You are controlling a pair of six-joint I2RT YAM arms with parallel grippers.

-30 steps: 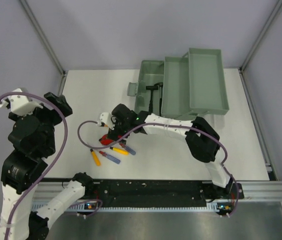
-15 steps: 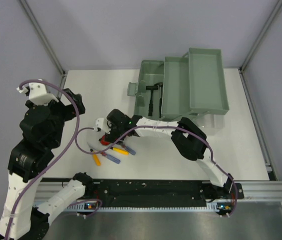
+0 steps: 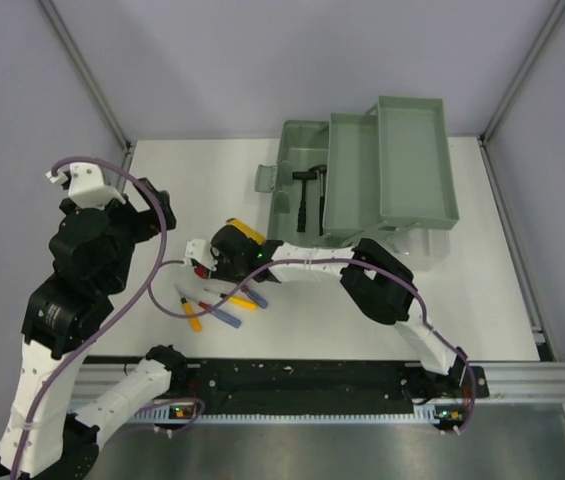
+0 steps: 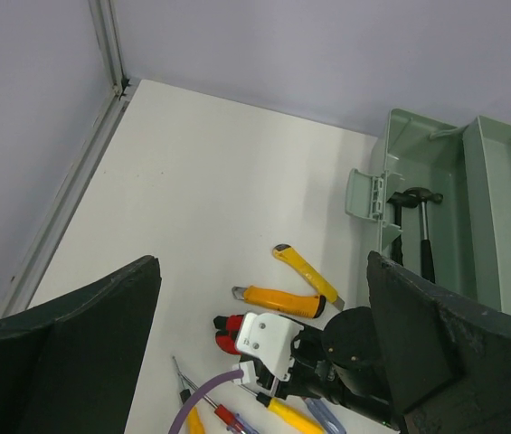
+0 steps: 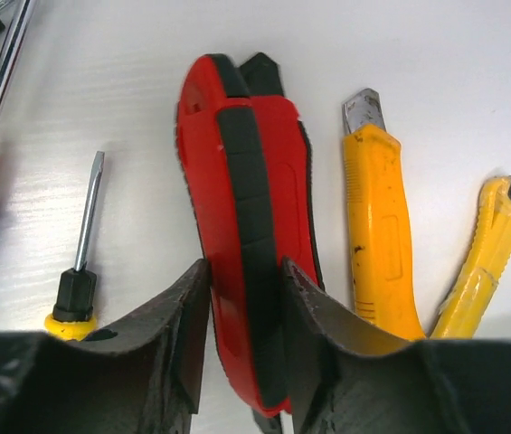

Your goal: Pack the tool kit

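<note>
Red tool (image 5: pixel 250 226) pinched in right gripper (image 5: pixel 244 280), on table (image 3: pixel 462 300) toward near-left corner, beside yellow knives (image 5: pixel 377 235). Left gripper (image 4: pixel 260 303) gaping wide, up over left edge. Green toolbox (image 3: pixel 302 140) open at far edge, hammer (image 3: pixel 307 178) inside.

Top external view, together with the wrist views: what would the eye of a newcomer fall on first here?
First comes the open green toolbox at the far side of the table, right of centre, with a hammer lying in its bottom. Then comes the right claw, closed around a red-and-black tool among the loose tools on the table, with two yellow knives just beside it.
</note>
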